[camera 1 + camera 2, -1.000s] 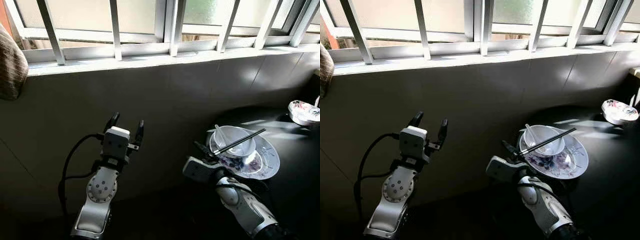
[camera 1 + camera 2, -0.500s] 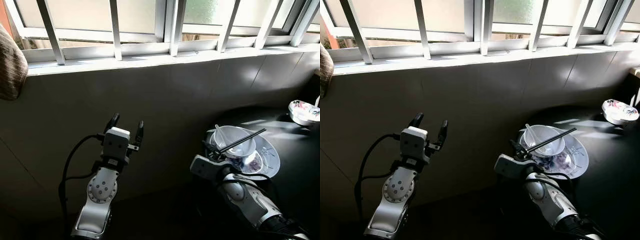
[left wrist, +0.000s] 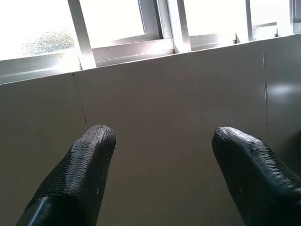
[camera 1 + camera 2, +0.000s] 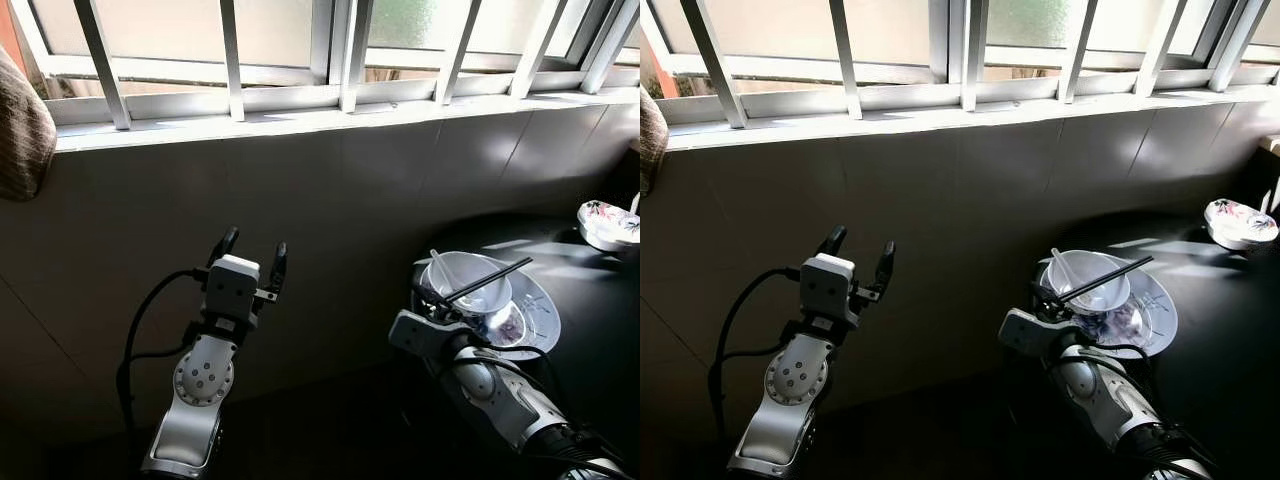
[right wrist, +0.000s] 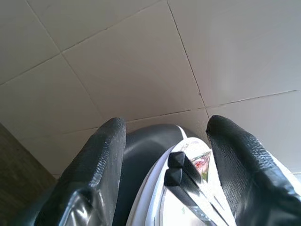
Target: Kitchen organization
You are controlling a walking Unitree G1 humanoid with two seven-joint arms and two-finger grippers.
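The right pincer point(image 5: 162, 155), spread wide, sits just beside the round white flowered plate point(image 4: 540, 310); black chopsticks point(image 4: 487, 281) lie across the white bowl point(image 4: 470, 285) on it. The left pincer point(image 4: 250, 252), also spread, is up well apart from the plate. No writing can be read.

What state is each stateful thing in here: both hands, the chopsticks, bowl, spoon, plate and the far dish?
left hand: open, raised, holding nothing
right hand: open, at the chopsticks' near ends
chopsticks: lying across the bowl
bowl: upright on the plate
spoon: resting in the bowl
plate: flat on the dark counter
floral dish: apart, further along the counter

White bowl point(image 4: 468, 282) on flowered plate point(image 4: 535, 322), black chopsticks point(image 4: 488, 281) across, spoon point(image 4: 442, 271) inside
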